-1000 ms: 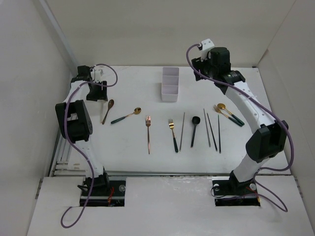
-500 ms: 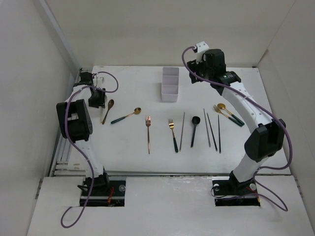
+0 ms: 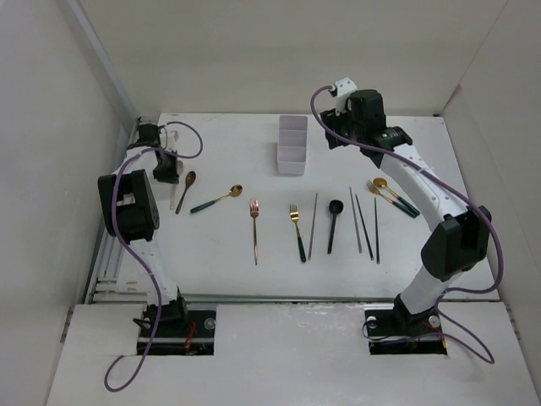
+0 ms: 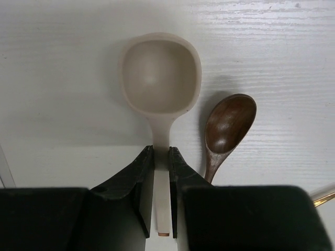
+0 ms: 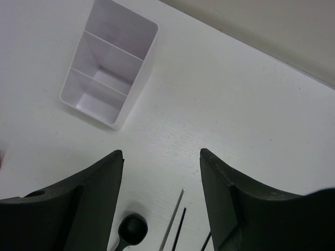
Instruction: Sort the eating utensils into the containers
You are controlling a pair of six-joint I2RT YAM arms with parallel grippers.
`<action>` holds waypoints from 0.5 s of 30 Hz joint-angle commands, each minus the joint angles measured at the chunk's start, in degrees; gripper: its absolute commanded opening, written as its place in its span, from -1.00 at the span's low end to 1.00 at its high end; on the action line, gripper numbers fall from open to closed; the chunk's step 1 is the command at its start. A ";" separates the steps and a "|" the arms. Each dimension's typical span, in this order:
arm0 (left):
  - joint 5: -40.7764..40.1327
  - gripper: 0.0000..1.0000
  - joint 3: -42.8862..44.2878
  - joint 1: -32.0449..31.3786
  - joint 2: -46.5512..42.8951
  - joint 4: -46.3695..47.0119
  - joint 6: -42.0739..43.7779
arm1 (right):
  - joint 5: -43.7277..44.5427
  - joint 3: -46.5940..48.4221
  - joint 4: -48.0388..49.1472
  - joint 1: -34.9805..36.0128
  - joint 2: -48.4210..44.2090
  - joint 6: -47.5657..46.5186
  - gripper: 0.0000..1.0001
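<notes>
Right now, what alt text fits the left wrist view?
The left gripper is shut on the handle of a pale spoon lying bowl-up on the white table. A brown spoon lies beside it.

You have a white table (image 3: 228, 152) boxed in by pale walls (image 3: 51, 101), with a rail (image 3: 98, 275) along its left edge.

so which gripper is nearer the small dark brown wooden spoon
Left. The left gripper grips the pale spoon by its handle, beside the brown wooden spoon; the right gripper hangs open across the table, near the white three-compartment organiser.
</notes>
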 commanded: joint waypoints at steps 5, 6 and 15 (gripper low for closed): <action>5.01 -1.00 9.83 0.15 -5.92 0.47 -4.84 | -2.68 -1.49 3.41 0.59 -5.75 0.84 0.31; 5.01 -1.00 13.68 -0.54 -8.02 0.48 -5.89 | -3.83 -2.02 4.29 0.59 -5.76 0.84 0.31; 14.50 -1.00 12.94 -9.59 -24.99 23.48 -15.84 | -14.62 -5.38 30.83 10.41 -9.64 6.38 0.50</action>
